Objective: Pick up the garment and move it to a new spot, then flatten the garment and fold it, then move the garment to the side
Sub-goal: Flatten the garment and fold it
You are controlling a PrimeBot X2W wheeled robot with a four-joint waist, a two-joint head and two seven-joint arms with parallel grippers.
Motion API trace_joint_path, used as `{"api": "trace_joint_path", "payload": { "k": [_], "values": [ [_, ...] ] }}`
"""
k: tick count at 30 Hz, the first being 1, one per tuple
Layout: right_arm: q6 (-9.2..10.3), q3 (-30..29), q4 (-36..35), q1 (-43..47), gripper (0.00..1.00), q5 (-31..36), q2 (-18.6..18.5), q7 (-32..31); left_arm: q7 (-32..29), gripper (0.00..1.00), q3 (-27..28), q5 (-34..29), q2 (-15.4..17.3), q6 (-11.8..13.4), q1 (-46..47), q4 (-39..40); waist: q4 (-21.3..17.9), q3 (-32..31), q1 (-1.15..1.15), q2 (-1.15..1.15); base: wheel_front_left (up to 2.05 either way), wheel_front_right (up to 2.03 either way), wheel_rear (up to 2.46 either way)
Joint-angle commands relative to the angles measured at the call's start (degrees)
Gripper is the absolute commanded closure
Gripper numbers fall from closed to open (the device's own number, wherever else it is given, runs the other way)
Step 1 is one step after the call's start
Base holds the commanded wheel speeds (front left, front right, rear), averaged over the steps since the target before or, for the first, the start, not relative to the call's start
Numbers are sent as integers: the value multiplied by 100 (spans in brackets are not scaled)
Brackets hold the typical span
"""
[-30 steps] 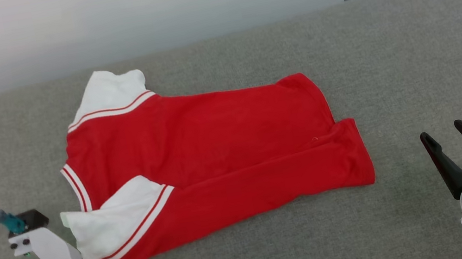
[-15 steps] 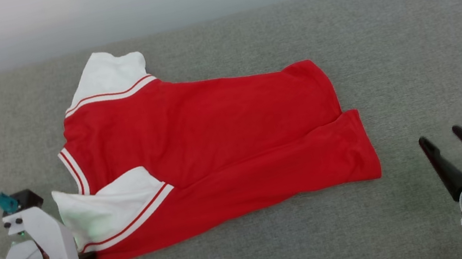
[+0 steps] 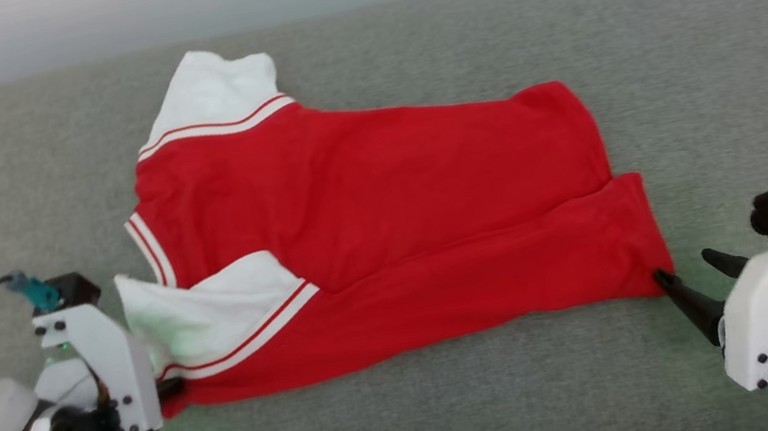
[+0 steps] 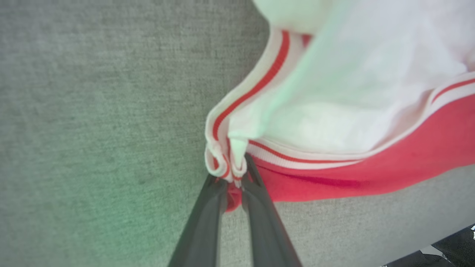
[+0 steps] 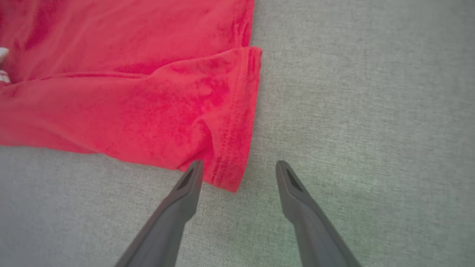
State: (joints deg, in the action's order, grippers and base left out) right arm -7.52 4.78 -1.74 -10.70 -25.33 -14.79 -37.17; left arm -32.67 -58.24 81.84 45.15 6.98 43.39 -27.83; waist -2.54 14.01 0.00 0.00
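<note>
Grey cushion [image 3: 713,35]: left claw [image 4: 232,174] pinches garment [image 3: 380,193]; right claw [image 5: 240,167] straddles hem [image 5: 241,122].

I read the garment [image 3: 388,191] as red in the body, with white short sleeves and white trim carrying thin red stripes at armholes and neck. The surface [image 3: 713,35] beneath is plain heathered grey. The left gripper [image 4: 232,172] and the right gripper [image 5: 239,163] show dark grey fingers on white housings.

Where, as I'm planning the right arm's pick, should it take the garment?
At the garment's near hem corner, which lies flat and pokes out between the open right gripper's fingers. Come in low from the hem side, along the grey cushion.
</note>
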Motion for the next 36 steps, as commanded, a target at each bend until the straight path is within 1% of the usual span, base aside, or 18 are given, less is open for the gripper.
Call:
{"api": "trace_joint_path", "payload": {
  "k": [1,5,9,10,11,17,21,25,31,36],
  "values": [
    [6,38,164,-157,0,96,30,-105,87,100,-75,-84,-278,-24,42,-42,155,93,0,0,0,0,0],
    [6,87,582,-420,0,202,125,-292,111,100,-82,-157,-401,-62,161,-59,285,158,0,0,0,0,0],
    [5,282,1073,-616,0,229,145,-415,129,100,-72,-153,-488,-123,218,-135,362,185,0,0,0,0,0],
    [5,337,1185,-656,62,250,129,-429,132,100,-77,-161,-508,-133,228,-159,375,189,0,0,0,0,0],
    [5,394,1290,-685,100,248,107,-452,140,100,-75,-162,-535,-159,236,-186,393,191,0,0,0,0,0],
    [6,444,1617,-859,100,151,5,-417,160,100,-60,-121,-608,-262,241,-377,431,162,0,0,0,0,0],
    [6,419,1600,-906,100,75,-86,-431,160,100,-15,-80,-587,-330,254,-454,419,99,0,0,0,0,0],
    [7,400,1515,-872,100,3,-173,-462,110,100,15,-33,-522,-345,248,-449,404,30,0,0,0,0,0],
    [7,366,1239,-713,100,-117,-310,-576,-18,100,79,97,-349,-193,139,-287,397,-92,0,0,0,0,0],
    [7,312,983,-503,100,-191,-434,-685,-174,100,75,211,-139,27,-32,66,406,-173,0,0,0,0,0]
  ]
}}
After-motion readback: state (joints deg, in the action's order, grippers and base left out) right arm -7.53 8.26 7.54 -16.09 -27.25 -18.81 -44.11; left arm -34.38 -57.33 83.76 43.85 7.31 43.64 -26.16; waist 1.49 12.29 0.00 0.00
